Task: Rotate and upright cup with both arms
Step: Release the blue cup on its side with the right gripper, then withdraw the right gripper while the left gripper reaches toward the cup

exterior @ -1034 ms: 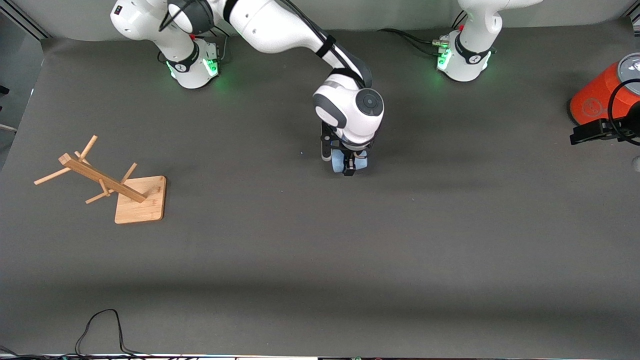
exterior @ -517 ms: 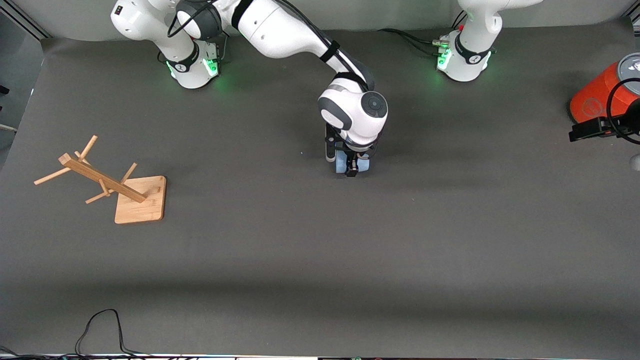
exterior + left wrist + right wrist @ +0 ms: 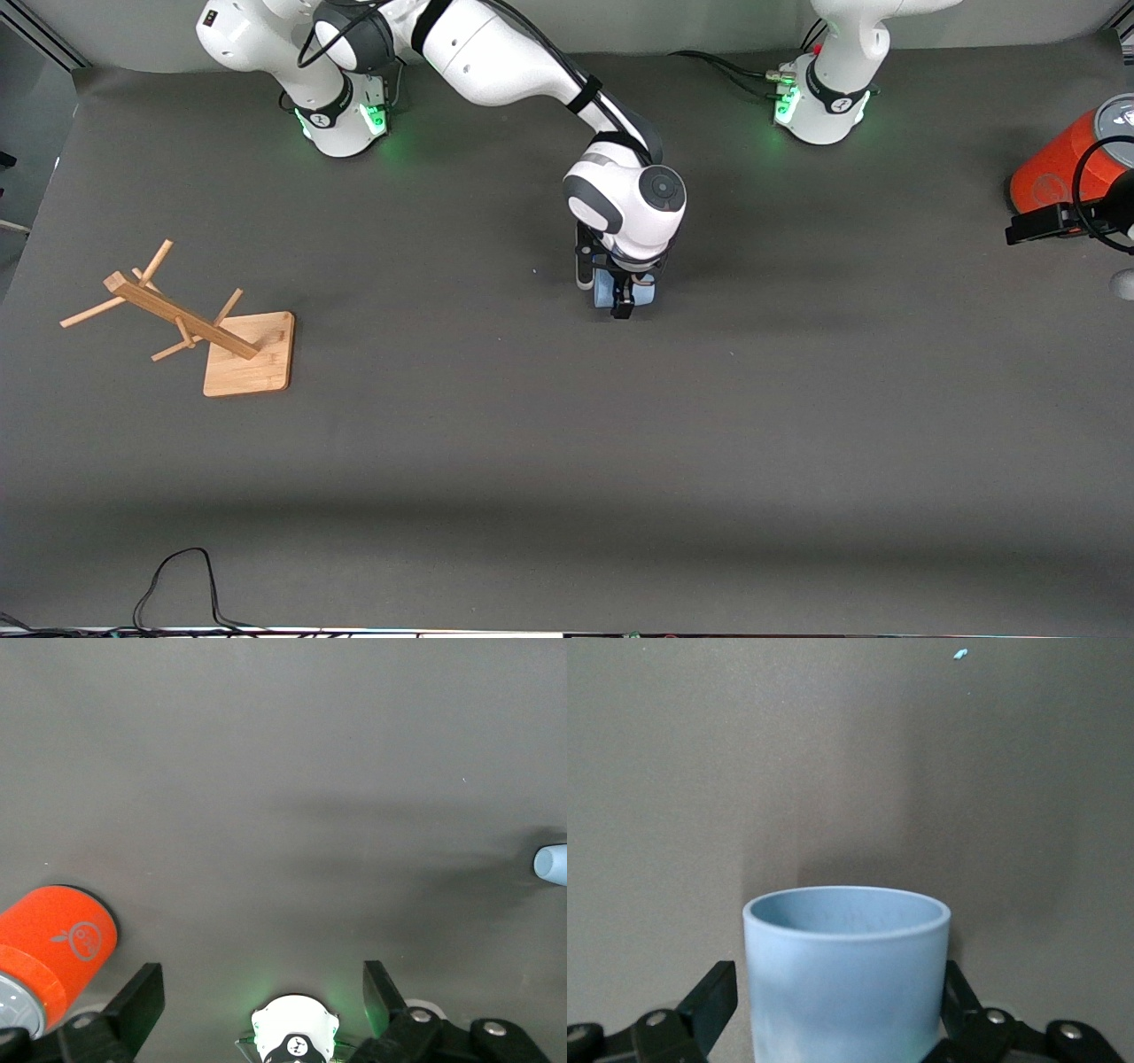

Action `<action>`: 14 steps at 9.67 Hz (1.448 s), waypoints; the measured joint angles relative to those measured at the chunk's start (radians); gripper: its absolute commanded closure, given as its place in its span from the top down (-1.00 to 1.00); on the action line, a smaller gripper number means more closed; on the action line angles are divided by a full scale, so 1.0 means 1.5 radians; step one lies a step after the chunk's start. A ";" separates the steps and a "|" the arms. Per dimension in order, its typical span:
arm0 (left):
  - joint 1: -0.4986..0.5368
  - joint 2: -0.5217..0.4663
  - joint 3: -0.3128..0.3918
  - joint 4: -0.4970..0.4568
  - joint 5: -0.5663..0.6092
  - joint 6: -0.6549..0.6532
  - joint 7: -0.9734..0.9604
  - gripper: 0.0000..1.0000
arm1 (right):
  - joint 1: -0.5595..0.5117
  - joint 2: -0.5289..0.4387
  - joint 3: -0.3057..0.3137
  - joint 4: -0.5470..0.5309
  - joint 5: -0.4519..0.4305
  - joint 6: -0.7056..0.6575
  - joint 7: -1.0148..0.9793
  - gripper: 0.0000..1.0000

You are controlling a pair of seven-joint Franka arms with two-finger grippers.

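The pale blue cup [image 3: 606, 290] rests on the table mat near the middle, mostly hidden under the right hand. In the right wrist view the cup [image 3: 846, 974] shows its open mouth and sits between the fingers. The right gripper [image 3: 837, 992] is open around it, with a thin gap at one finger [image 3: 713, 992]; in the front view the right gripper [image 3: 625, 297] is low over the cup. I cannot tell whether the cup stands or lies. The left gripper [image 3: 259, 992] is open and empty, waiting high by the orange can at the left arm's end. A sliver of the cup [image 3: 551, 863] shows there too.
A large orange can [image 3: 1059, 168] with a grey top stands at the left arm's end of the table. A wooden peg rack [image 3: 190, 323] stands upright on its square base toward the right arm's end. A black cable [image 3: 177, 585] loops at the table edge nearest the front camera.
The right gripper's fingers have parted from the cup they were shut on. The right hand shifted slightly toward the left arm's end. The left hand barely moved.
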 measured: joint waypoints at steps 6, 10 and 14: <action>-0.001 0.000 0.000 0.001 0.000 0.000 0.000 1.00 | -0.007 -0.099 -0.004 0.025 0.015 -0.135 -0.017 1.00; -0.001 0.000 0.000 0.001 0.001 -0.001 0.000 1.00 | -0.086 -0.260 -0.012 0.027 0.043 -0.357 -0.250 1.00; -0.001 0.000 0.000 0.001 0.001 -0.002 0.000 1.00 | -0.208 -0.405 -0.017 0.002 0.045 -0.477 -0.524 1.00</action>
